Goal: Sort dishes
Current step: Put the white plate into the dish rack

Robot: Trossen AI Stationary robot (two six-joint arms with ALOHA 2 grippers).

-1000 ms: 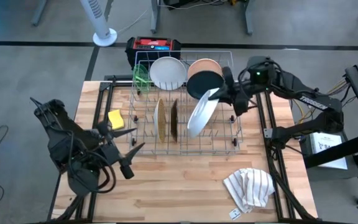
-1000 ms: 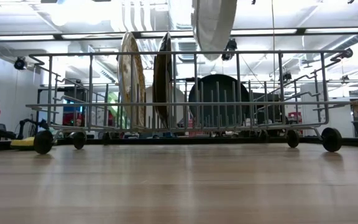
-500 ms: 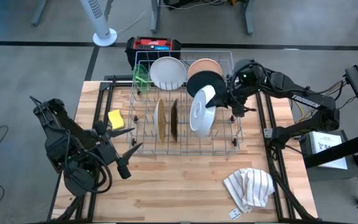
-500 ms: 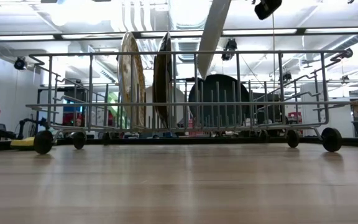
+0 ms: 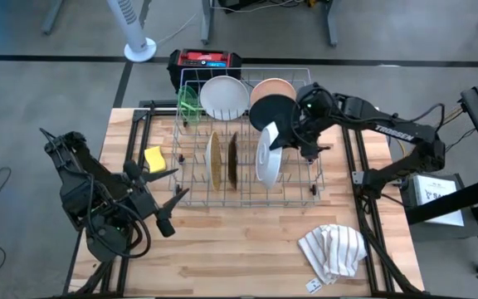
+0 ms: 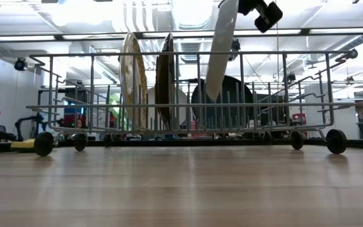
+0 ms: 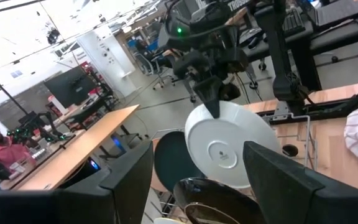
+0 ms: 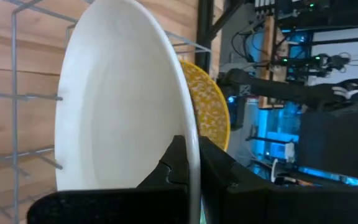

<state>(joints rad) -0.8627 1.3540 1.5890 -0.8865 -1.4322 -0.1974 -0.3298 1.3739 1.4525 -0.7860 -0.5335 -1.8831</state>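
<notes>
Big plate (image 5: 268, 154) is white, held by the dark right hand (image 5: 287, 139). Rack (image 5: 191, 196) is grey wire w/ black wheels. Inside: speckled tan plate (image 5: 212, 159), brown plate (image 5: 232, 159), black dish (image 5: 269, 111), white bowl (image 5: 223, 96), peach bowl (image 5: 274, 86), lime-green dish (image 5: 189, 103). Sponge (image 5: 153, 158) yellow; cloth (image 5: 333, 249) white, striped; bench (image 5: 222, 241) light wood.
</notes>
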